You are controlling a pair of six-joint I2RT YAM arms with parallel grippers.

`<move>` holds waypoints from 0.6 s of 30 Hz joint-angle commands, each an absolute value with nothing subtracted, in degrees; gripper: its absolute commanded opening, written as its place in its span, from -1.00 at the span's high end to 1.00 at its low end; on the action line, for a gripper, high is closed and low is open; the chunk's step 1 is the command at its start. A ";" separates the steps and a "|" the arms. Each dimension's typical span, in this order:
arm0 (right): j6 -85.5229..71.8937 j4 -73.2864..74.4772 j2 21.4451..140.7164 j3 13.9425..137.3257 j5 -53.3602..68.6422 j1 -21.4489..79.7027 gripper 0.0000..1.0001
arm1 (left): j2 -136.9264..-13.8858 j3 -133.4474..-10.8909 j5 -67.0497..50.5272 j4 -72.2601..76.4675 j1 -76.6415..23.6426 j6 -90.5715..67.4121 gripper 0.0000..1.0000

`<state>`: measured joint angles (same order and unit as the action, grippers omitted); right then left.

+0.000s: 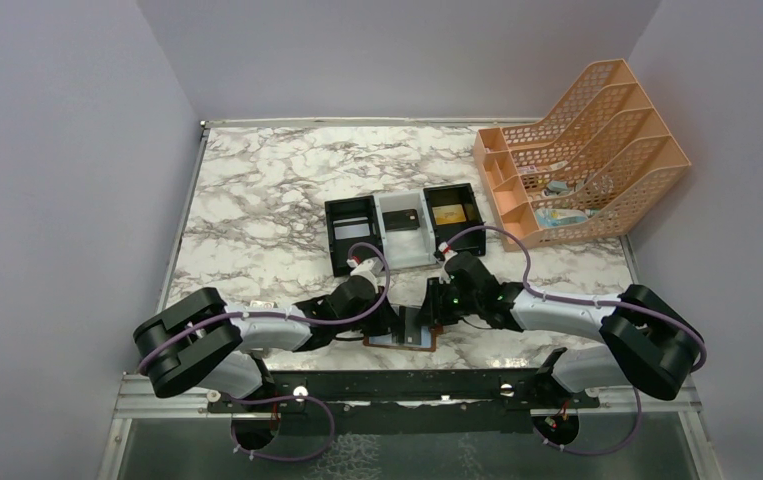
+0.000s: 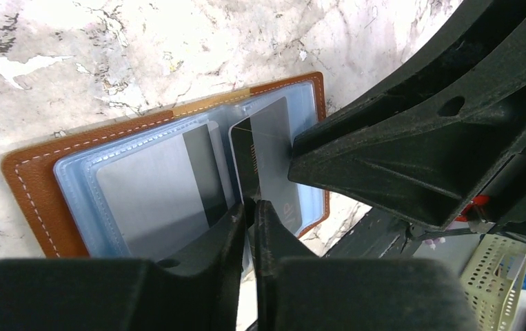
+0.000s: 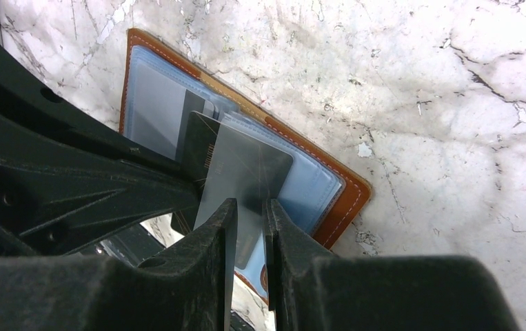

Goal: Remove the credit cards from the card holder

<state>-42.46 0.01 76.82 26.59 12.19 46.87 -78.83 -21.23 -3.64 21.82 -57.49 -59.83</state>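
Brown leather and pale blue pockets fill the left wrist view. The card holder (image 2: 29, 186) lies open and flat on the marble table (image 2: 108, 55), with one grey credit card (image 2: 153, 196) tucked in its left pocket. A raised credit card (image 2: 270, 155) stands out of the right pocket. Its lower edge is nipped in the narrow jaws of the left gripper (image 2: 251, 214), and the right gripper (image 2: 301, 155) meets its far edge. We cannot tell whether the dark strip beside it is a second card or this card's own stripe.

From the right wrist, we see the right gripper part open around that raised card's edge, with the holder beneath.

From above, both arms meet over the holder near the table's near edge. The tray (image 1: 335, 240) and file rack (image 1: 597, 150) sit clear of the holder, so there is room to lift.

We judge the cards light, stiff and slick, and the sleeves clingy. We would grip a bare short edge, slide along the pocket mouth and pin the leather down.
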 commanded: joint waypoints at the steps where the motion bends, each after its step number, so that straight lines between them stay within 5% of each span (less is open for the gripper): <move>1: -42.00 2.28 77.87 24.94 8.17 47.06 0.57 | -79.35 -22.49 -4.84 23.03 -57.75 -59.17 0.87; 4: -41.92 2.57 77.34 24.96 7.56 47.03 0.57 | -78.83 -22.22 -4.49 22.94 -57.75 -58.74 1.00; 18: -38.01 4.99 72.05 27.56 6.71 47.08 0.56 | -71.13 -23.73 0.87 12.93 -57.35 -56.94 1.00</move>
<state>-40.21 3.09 73.78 26.50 8.56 46.92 -74.83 -22.02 -2.72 18.35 -57.49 -59.18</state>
